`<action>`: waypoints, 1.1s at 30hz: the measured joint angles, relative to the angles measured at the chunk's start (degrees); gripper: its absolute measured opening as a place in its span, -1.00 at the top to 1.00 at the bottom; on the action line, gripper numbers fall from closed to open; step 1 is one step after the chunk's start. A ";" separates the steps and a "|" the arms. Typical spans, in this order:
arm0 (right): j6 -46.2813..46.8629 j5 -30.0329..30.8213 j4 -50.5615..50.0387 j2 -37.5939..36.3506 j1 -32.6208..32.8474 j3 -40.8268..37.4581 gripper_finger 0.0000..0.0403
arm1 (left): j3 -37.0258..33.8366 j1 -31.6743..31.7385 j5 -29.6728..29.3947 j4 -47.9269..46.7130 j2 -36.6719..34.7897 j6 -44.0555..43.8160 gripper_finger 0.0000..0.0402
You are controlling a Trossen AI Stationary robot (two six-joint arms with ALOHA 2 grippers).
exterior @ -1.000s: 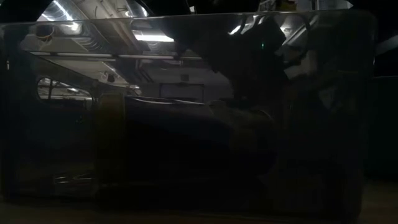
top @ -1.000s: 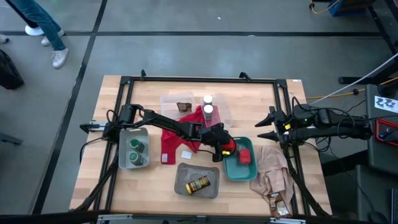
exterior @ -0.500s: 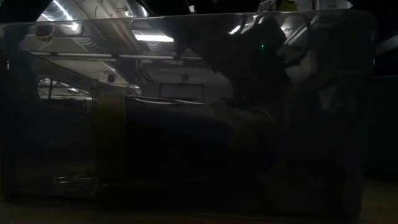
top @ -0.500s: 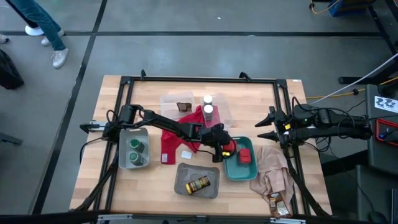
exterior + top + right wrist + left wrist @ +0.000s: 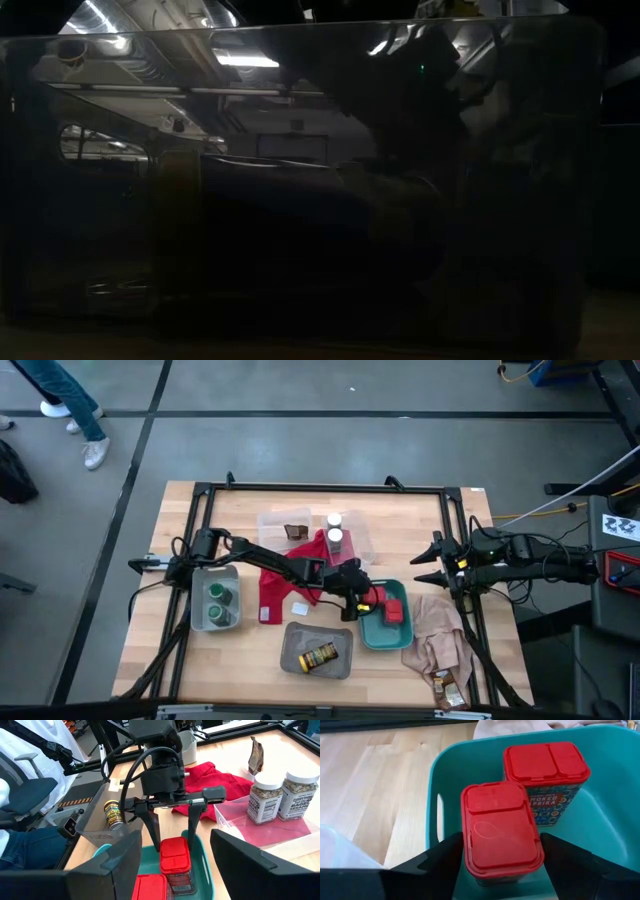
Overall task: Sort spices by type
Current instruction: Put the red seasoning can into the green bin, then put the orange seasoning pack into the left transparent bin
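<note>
Since a second ago the left gripper (image 5: 172, 820) has spread its fingers (image 5: 440, 862), so they now stand just clear of the red tin (image 5: 501, 831) between them, no longer clamping it. That tin stands upright in the teal tray (image 5: 445, 785), just beside a second red tin (image 5: 546, 772) beyond the fingertips. Away at the table's edge, the right gripper (image 5: 428, 563) waits with fingers spread and nothing between them.

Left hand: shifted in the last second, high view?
No. The left hand sits at the same spot over the teal tray rim, straddling a red tin.
</note>
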 joint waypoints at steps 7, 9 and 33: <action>0.39 -0.02 0.15 -0.04 0.00 0.00 -0.17 | -0.09 0.00 -0.02 0.20 -1.88 0.48 -0.27; 0.59 -0.02 0.18 -0.02 0.00 0.00 -0.17 | -0.07 0.00 -0.02 0.12 -2.48 0.55 -0.27; 0.57 -5.51 -3.27 0.00 0.02 8.47 -0.17 | -0.02 0.44 -0.44 -10.10 -15.55 5.41 -0.27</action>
